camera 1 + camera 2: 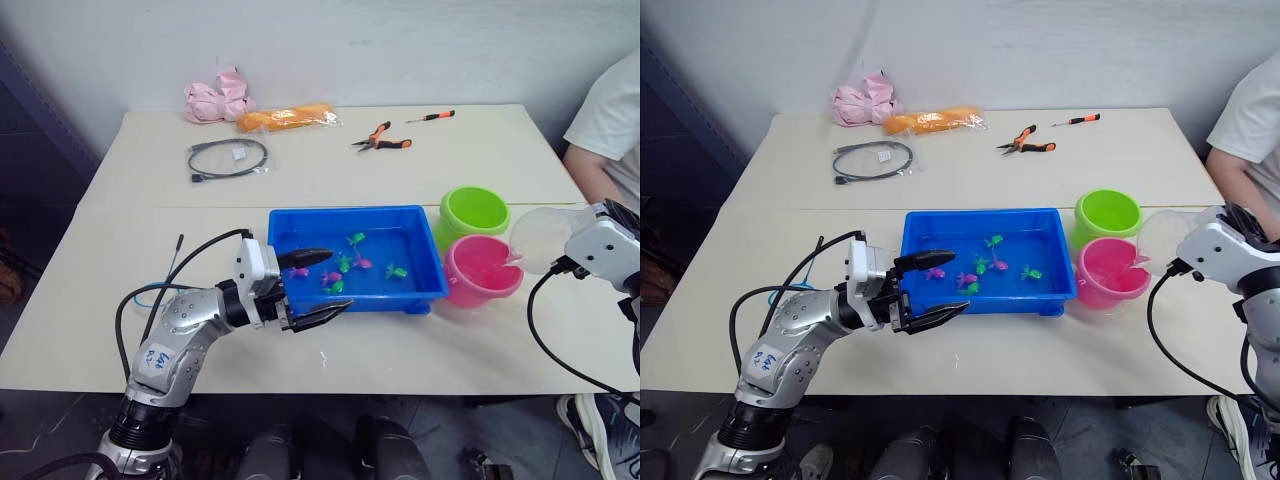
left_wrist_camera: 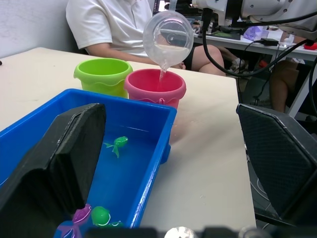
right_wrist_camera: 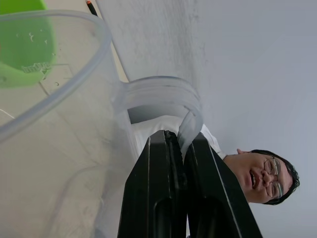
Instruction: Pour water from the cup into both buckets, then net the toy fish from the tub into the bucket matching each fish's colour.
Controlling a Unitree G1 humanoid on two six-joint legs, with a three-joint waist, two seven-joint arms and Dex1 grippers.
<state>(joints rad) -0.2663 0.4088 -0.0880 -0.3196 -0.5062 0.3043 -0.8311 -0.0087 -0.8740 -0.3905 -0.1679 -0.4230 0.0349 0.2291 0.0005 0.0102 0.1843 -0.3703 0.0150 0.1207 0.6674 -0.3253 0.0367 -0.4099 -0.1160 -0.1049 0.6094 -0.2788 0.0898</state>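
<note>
On a beige table [image 1: 120,260], the right gripper [image 3: 181,148] pinched the clear cup's [image 2: 168,37] handle, pouring into the pink bucket [image 1: 482,270]. Left gripper [image 1: 312,286] hovered open, empty, beside the blue tub [image 1: 352,290]. Likely next: the green bucket [image 1: 473,212].

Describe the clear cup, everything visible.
The cup is a wide jug of clear, see-through plastic with a looped handle and a pouring lip. The right gripper is shut on the handle and holds it off the table, tipped well over with the lip down above the pink bucket. A thin stream of water runs from the lip into that bucket. A fair amount of water is left inside. It hangs beside the green bucket, touching neither bucket.
</note>
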